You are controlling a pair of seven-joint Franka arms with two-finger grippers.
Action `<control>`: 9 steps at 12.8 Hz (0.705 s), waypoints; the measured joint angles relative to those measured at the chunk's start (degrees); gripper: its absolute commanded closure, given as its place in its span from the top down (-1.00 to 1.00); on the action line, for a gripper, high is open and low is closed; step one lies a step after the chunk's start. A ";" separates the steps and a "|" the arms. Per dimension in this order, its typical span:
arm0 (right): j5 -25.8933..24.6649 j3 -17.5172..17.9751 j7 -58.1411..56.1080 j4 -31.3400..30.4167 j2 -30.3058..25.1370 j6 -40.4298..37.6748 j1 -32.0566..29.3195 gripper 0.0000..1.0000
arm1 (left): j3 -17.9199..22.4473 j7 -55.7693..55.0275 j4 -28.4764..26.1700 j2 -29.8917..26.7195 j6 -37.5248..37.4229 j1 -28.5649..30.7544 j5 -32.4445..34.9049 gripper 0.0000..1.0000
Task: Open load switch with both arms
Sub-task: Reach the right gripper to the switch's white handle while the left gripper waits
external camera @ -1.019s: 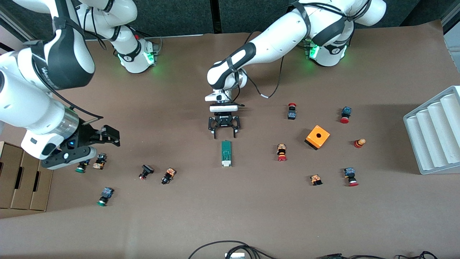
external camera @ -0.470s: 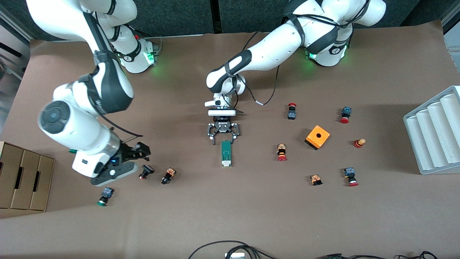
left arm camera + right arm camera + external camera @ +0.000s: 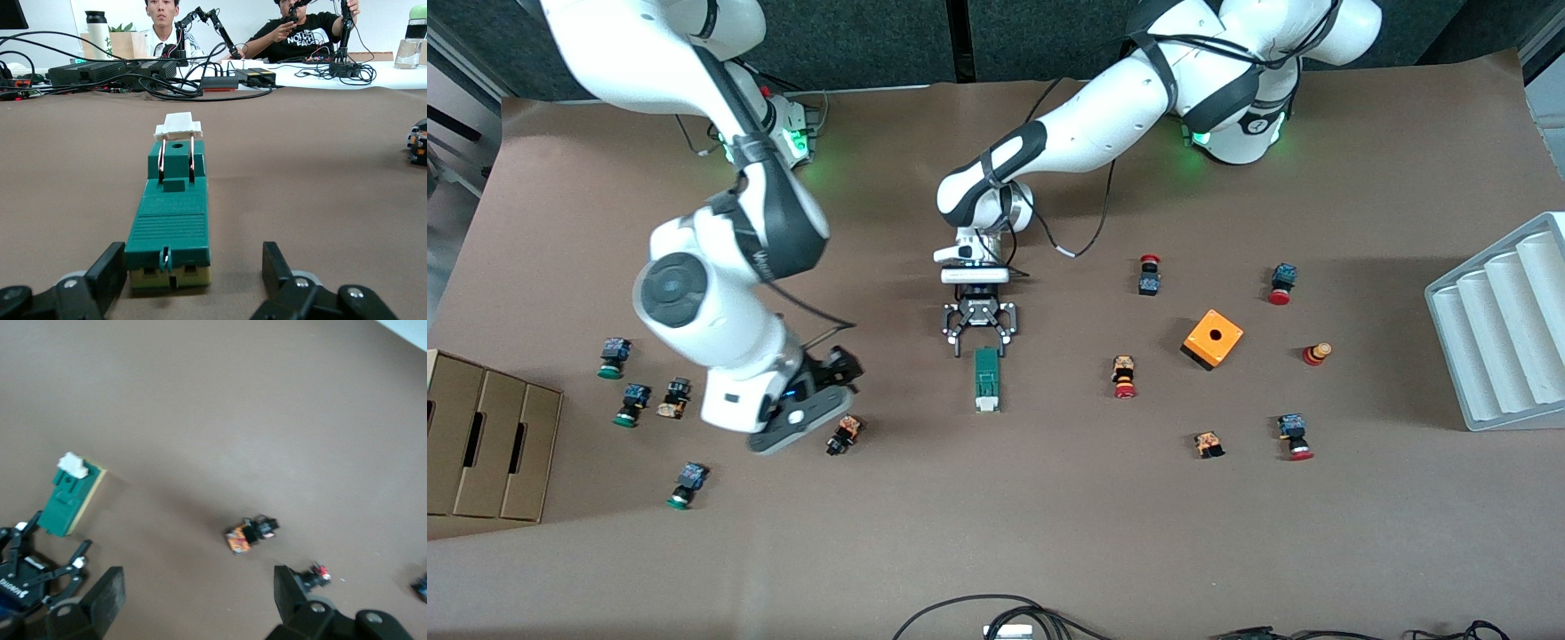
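Step in hand: the left pincer [image 3: 980,342] sits low on the tabletop [image 3: 1049,516], its jaws apart and bracketing the dark end of the load switch [image 3: 986,379] without visibly touching it; it looks to be getting ready to clamp that end.
Right arm: the right pincer [image 3: 818,400] hangs over the tabletop toward the right arm's end, jaws spread wide and empty, above a push button [image 3: 844,435] and well apart from the switch.
Where the switch is: flat near the middle of the tabletop, its white end pointing toward the front camera.
Next move, as I judge it: the left pincer should grip the green body to steady it, while the right pincer must come across to the white piece and pull or lever it.
Shapes and materials: a narrow dark-green plastic block with a ribbed top, a cream base, two thin copper-coloured bars and a small white cap; the tabletop is matte brown paper.
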 measured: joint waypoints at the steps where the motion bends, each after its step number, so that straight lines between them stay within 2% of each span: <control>1: 0.00 0.02 -1.51 0.02 0.40 0.18 0.83 0.98 | 0.00 0.02 -0.11 0.00 -0.14 -0.01 0.20 0.65; 4: -0.01 0.05 -8.16 0.73 2.12 2.10 1.81 0.98 | 0.00 0.03 -0.60 0.01 -1.45 -0.07 0.39 0.59; 9: -0.01 0.29 -23.47 1.13 7.56 12.48 4.68 0.99 | 0.22 -0.01 -0.78 0.01 -2.03 0.06 0.38 0.42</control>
